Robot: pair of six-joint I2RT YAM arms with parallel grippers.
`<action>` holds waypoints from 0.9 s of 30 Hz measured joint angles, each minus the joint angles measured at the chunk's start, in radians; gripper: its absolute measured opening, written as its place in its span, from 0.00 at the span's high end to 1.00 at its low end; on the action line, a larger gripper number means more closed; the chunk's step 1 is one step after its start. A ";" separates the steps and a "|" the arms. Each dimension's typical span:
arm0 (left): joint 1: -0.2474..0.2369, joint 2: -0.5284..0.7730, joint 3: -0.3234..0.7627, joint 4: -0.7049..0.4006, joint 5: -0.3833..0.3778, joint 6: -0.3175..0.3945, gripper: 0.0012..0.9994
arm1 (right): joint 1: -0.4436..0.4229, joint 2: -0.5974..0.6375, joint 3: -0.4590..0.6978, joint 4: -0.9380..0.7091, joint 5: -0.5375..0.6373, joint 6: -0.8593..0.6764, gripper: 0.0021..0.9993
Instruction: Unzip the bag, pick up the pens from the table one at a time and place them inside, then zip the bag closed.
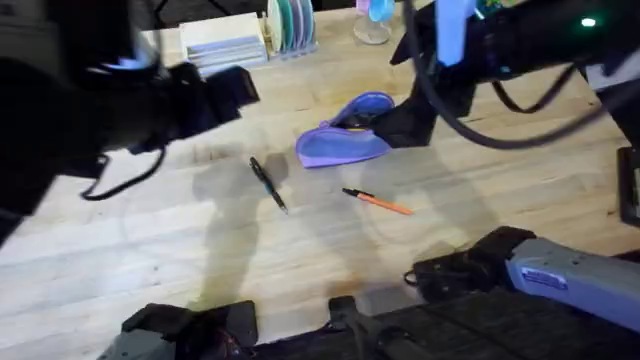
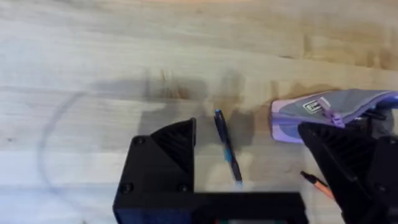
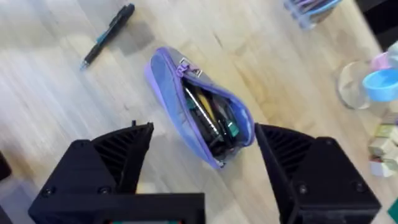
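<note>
Tool-wise, my left tool (image 2: 249,180) hangs with its fingers spread wide, empty, right above the black pen (image 2: 227,145), which lies flat on the surface (image 2: 93,50) between the two fingers as my left wrist view has it. My right tool (image 3: 199,180) is likewise spread and holding nothing, poised over the bag (image 3: 199,118), its fingers either side of the pouch without touching as far as I can judge.

That bag lies on its side with the zipper already drawn back; the mouth gapes and I can see dark items and something green inside. From overhead, the orange pen (image 1: 378,202) lies on the wood just in front of the bag (image 1: 345,135), the black one (image 1: 268,184) a little to its left.

So I judge unzipping done and the first pen pickup still to come. Next I need to descend squarely over the black pen's middle, close on it, then carry it to the open mouth, perhaps steadying the pouch with my right tool.
</note>
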 joint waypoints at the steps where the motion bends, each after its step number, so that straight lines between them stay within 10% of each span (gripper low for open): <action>1: -0.022 0.012 0.000 -0.007 -0.016 -0.025 0.00 | 0.000 -0.017 0.000 0.000 0.000 0.000 0.00; 15: -0.184 0.283 0.000 -0.080 -0.102 -0.401 0.00 | 0.000 -0.117 0.000 0.000 0.000 0.000 0.00; 27: -0.265 0.463 -0.003 -0.068 -0.115 -0.546 0.01 | 0.000 -0.117 0.000 0.000 0.022 0.000 0.00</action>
